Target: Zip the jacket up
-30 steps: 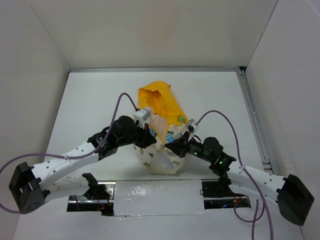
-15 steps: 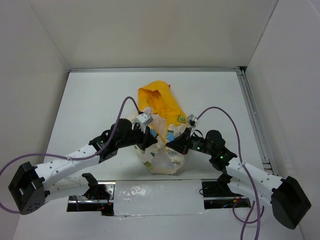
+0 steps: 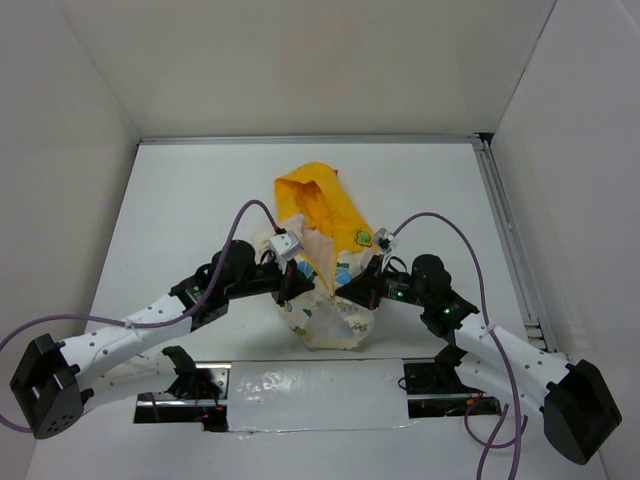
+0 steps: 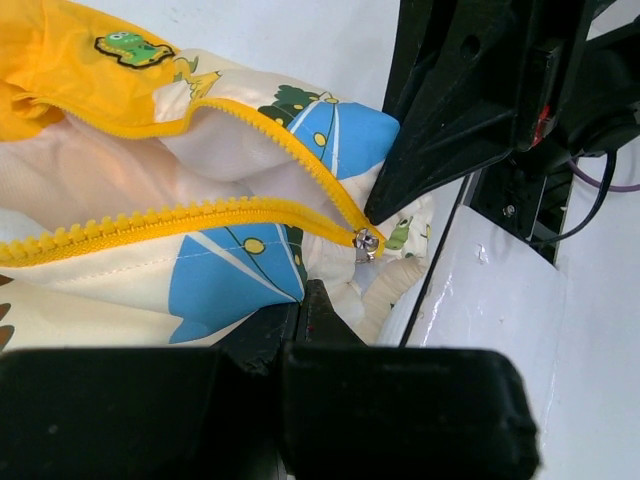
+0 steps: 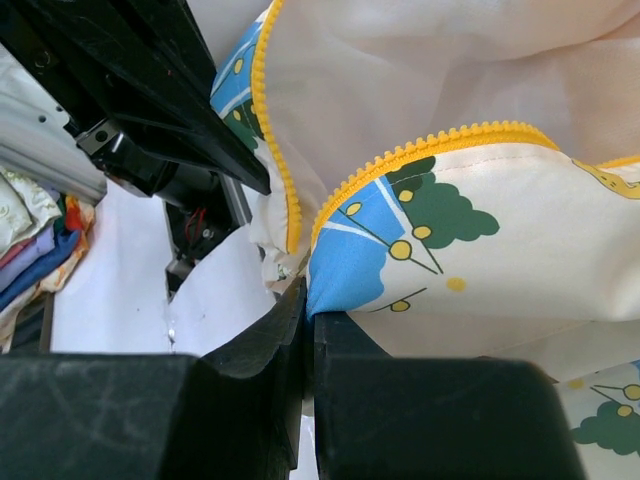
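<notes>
The jacket [image 3: 322,318] lies bunched at mid-table, its yellow-orange hood [image 3: 312,195] toward the far side. My left gripper [image 3: 296,287] is shut on the cream printed fabric at the jacket's left front edge [image 4: 200,290], just below the yellow zipper teeth [image 4: 150,225]. The metal zipper slider [image 4: 368,243] sits at the bottom where the two tooth rows meet. My right gripper [image 3: 346,293] is shut on the right front edge [image 5: 400,260], below its zipper teeth [image 5: 440,140]. The front is open, and pale lining [image 5: 420,70] shows between the edges.
A white taped strip [image 3: 310,385] covers the near table edge between the arm bases. A metal rail [image 3: 505,230] runs along the right side. White walls enclose the table. Purple cables [image 3: 250,210] loop above both wrists.
Both grippers have stayed shut on the jacket's front edges. The left gripper has turned somewhat at about the same height. The jacket's lower part has shifted a little between the grippers.
</notes>
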